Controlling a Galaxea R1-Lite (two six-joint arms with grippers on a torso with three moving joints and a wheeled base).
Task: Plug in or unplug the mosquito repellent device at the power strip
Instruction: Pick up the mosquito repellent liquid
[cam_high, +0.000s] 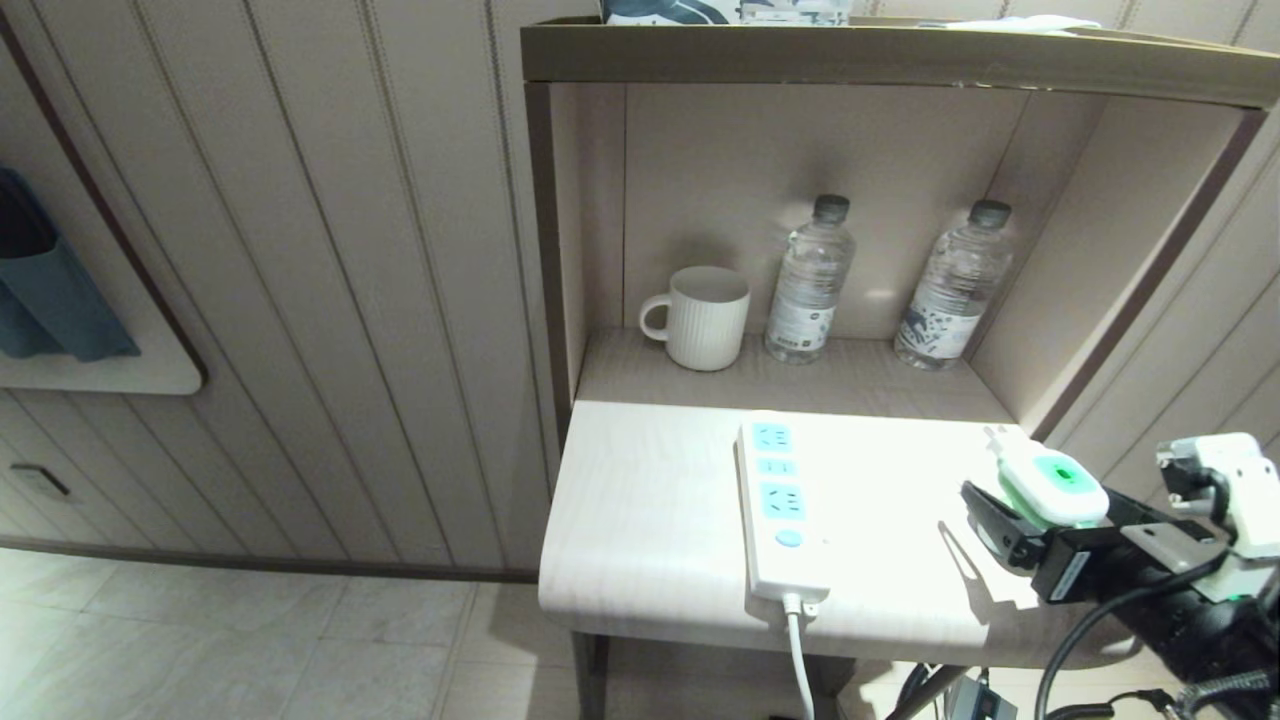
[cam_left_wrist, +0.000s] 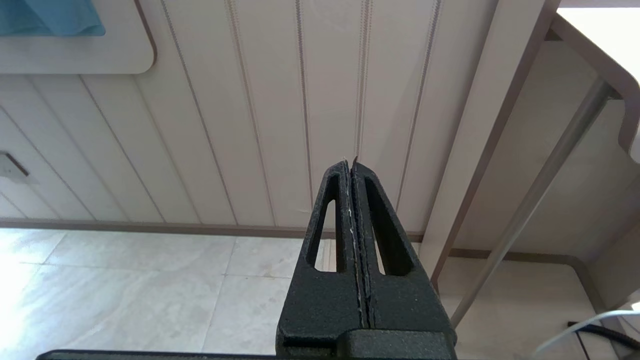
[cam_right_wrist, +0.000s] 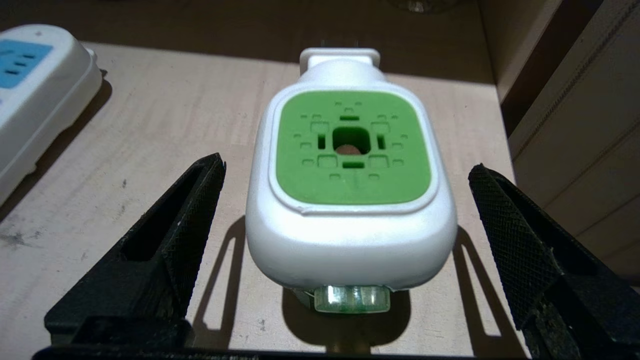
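Between the wide-spread fingers of the right gripper, which touch nothing, the mosquito repellent device lies on the pale tabletop near its right edge, green face up, its little clear bottle toward the wrist and its plug end pointing away. It looks light, rigid and smooth-shelled, so I judge the flat white flanks of the head the place to pinch, not the rounded corners or the fragile-looking bottle. Further left lies the power strip, sockets empty; the left gripper hangs pressed closed, off by the wall.
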